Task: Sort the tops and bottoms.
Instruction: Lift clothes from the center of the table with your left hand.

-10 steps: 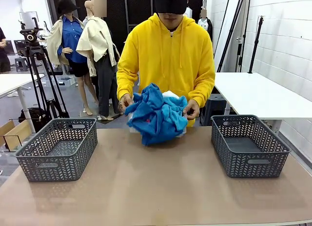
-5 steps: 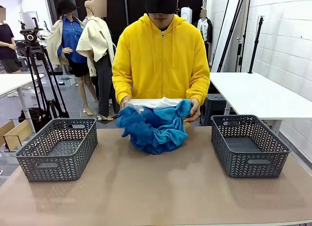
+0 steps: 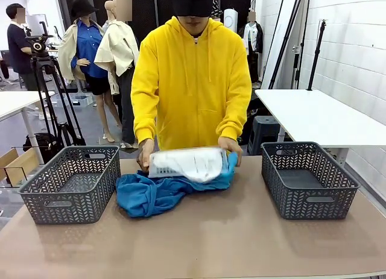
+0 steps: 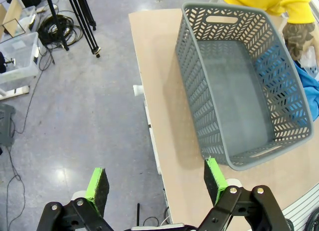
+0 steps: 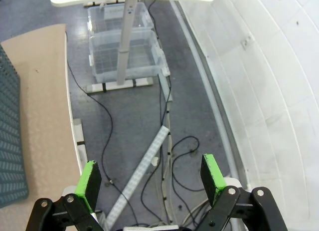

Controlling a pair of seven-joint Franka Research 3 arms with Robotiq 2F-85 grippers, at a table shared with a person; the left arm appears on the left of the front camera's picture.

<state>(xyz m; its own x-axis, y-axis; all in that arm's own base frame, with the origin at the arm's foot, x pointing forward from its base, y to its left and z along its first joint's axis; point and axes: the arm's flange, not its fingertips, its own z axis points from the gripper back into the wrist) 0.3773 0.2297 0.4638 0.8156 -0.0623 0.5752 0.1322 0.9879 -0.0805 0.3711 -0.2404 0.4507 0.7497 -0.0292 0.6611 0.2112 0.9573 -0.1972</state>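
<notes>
Pile tipped out — sorting not yet begun
Person's hands (image 3: 145,155) tilt a pale translucent bin (image 3: 187,163) over the blue garment (image 3: 151,193), seemingly emptying it; a grey basket (image 3: 60,200) waits beside that garment — left gripper (image 4: 155,180) and right gripper (image 5: 151,177) released, empty.

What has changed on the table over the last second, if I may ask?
The person lowered the blue garment onto the table; it now lies flatter, spread toward the left basket. The white bin, earlier carrying it, is now tilted over it, held by both hands. That basket and the right basket stayed put; the left tool and right tool stayed open.
</notes>
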